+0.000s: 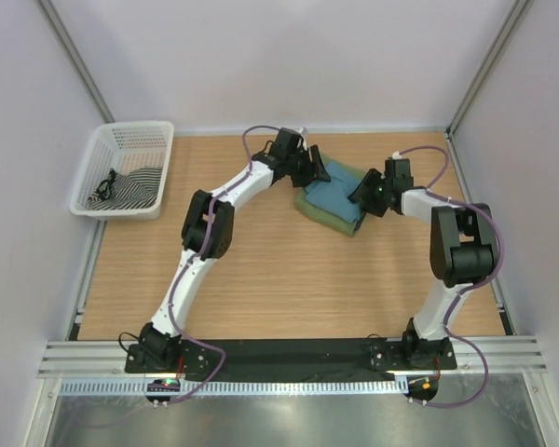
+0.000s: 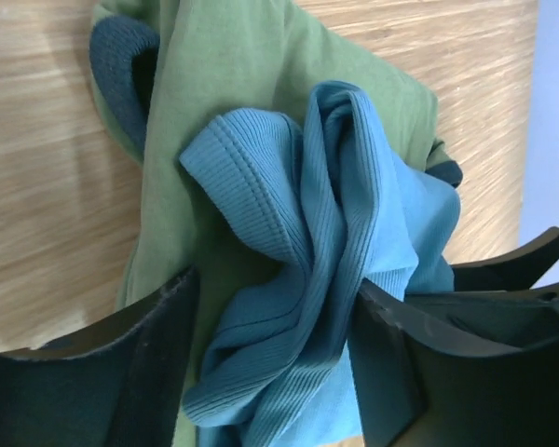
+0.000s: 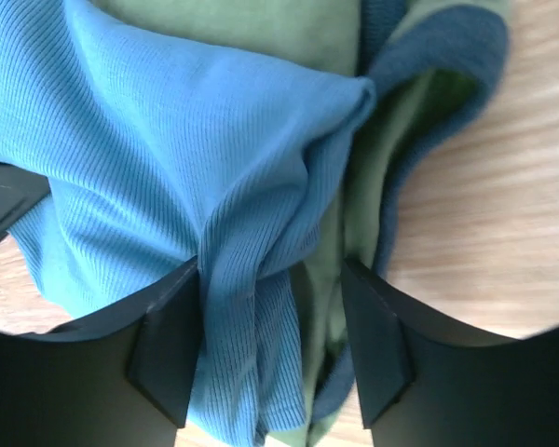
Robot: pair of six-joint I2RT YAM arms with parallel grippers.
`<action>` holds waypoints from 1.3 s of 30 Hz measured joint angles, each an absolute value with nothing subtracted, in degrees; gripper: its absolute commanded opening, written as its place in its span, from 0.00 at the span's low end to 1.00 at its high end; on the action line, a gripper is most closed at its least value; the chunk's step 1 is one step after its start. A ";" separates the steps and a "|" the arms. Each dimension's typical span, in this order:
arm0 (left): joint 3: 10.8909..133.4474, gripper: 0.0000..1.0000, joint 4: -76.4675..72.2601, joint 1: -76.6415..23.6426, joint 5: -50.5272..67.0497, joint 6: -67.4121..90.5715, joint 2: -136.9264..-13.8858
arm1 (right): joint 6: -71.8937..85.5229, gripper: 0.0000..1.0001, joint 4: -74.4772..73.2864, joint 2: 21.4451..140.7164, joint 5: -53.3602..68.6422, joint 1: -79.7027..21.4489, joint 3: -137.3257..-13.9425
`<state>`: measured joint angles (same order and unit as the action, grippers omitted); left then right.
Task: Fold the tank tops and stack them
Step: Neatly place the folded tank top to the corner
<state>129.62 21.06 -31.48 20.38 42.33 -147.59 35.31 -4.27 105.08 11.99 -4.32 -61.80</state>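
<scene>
Top view. My left gripper (image 1: 312, 168) and my right gripper (image 1: 363, 194) meet over the two tank tops just above and right of the frame's centre, on the wooden table (image 1: 261, 279). The teal-blue tank top (image 1: 335, 197) lies on the olive-green tank top (image 1: 321, 216), whose edge shows along the lower left side of the pile. A white basket (image 1: 135, 126) stands at the upper left of the frame, well apart from the pile, with a black-and-white striped cloth (image 1: 135, 186) inside.

Left wrist view. My left gripper (image 2: 272, 289) is open: the two dark fingers (image 2: 149, 363) stand apart at the bottom of the frame. The teal-blue tank top (image 2: 298, 186) sits bunched in ribbed folds between them, touching the right-hand finger. Whether it touches the left-hand finger I cannot tell. The olive-green tank top (image 2: 233, 56) lies flat beneath it and fills the upper centre. Its navy trim (image 2: 121, 56) curls at the upper left.

Right wrist view. My right gripper (image 3: 270, 275) is also open, with its fingers (image 3: 168, 354) spread at the bottom of the frame. A gathered fold of the teal-blue tank top (image 3: 168, 121) rests against the left-hand finger. The olive-green tank top (image 3: 261, 23) fills the gap towards the right-hand finger. Its navy trim (image 3: 447, 56) arcs through the upper right, against bare table.
</scene>
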 measured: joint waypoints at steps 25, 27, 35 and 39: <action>129.75 0.72 28.21 -31.92 15.57 36.18 -135.70 | 35.05 0.67 -6.04 107.61 11.75 -2.07 -69.08; 131.76 0.72 28.18 -31.92 15.38 35.92 -137.60 | 35.07 0.55 -6.04 109.06 11.75 -1.74 -70.02; 133.73 0.72 27.73 -31.90 13.87 35.77 -143.15 | 34.26 0.04 -6.59 110.93 12.16 -1.39 -72.60; 133.75 0.72 26.28 -31.90 12.99 35.73 -143.90 | 33.45 0.01 -7.01 110.93 12.14 -1.43 -74.50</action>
